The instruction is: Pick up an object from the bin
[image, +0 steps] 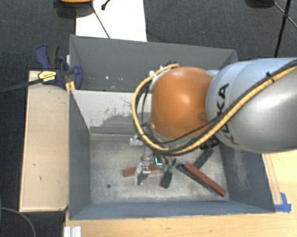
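- Camera view looks down into a grey metal bin with slanted, matte walls; the far wall is scuffed with pale scratches and the flat floor is speckled and worn
- A thick silver arm with a smooth, rounded shell comes in from the right, and a glossy orange dome cover sits at its wrist
- A yellow-and-black cable loops around the left side of the dome and runs back along the arm
- Below the dome, the small bright-metal gripper is down at the floor, about the middle of the bin
- Whether the claw is spread or closed cannot be told, nor whether it has anything in its hold
- Just left of the gripper, touching it or passing under it, lies a short red-brown strip: flat, narrow and dull, lying roughly level across the floor
- Just right of the gripper lies a dark green tool-like piece, slim and tilted, one end toward the near wall
- Farther right, a long red-brown bar lies diagonally, straight-edged and matte, its lower end near the right wall
- Above that bar, a second dark green slim piece slants up under the arm, partly hidden
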`<state>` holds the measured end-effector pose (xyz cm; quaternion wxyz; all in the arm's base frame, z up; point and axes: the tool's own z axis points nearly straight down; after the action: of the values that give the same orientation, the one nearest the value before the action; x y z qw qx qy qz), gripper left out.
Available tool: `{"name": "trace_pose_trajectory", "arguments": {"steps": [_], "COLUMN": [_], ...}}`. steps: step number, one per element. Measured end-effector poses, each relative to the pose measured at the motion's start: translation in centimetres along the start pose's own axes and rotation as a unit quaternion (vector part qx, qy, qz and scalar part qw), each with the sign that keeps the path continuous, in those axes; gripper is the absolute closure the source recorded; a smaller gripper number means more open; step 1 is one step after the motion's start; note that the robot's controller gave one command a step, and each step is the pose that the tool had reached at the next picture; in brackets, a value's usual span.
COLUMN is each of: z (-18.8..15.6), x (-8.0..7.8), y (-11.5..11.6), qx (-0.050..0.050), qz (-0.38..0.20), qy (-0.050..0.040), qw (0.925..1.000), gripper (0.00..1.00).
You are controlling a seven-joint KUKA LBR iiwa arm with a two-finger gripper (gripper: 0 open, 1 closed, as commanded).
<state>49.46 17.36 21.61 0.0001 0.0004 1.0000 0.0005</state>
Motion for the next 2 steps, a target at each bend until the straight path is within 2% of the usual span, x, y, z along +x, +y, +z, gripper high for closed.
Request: {"name": "trace_pose_trajectory", "arguments": {"steps": [1, 2], "z": [-0.1, 9.3], "x": [-0.1, -4.5], "y": [0.0, -2.9], "qx": [0.000, 0.001], "qz": [0.000, 0.058], "qy": [-0.0007, 0.0006], "qw": [1.0000, 0.9983], "gripper": [0.00, 1.00]}}
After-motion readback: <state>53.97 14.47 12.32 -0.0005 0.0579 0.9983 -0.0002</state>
